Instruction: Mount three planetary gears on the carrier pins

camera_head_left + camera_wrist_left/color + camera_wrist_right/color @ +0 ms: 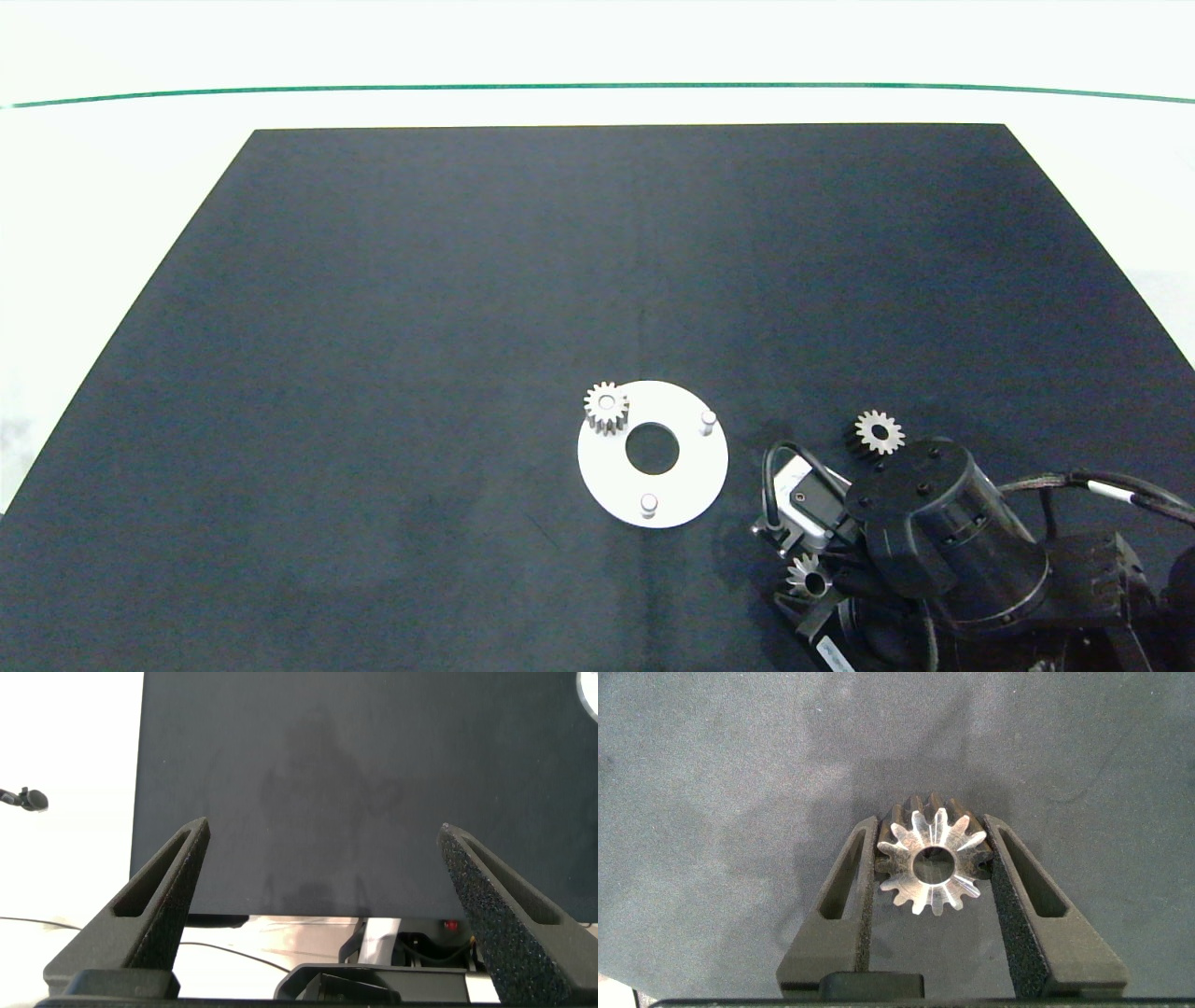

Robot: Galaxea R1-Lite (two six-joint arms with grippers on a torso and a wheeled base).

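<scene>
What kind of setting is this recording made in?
Probably a lab bench for robot assembly trials: a dark mat on a white table, a flat white disc with pegs, small silvery metal gears, one in the right gripper.

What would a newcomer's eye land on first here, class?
Probably the white disc near the middle of the dark mat, with one gear already on a pin and two pins bare. Next, the right gripper at the near right, shut on a second gear, with a third gear lying beside the arm.
</scene>
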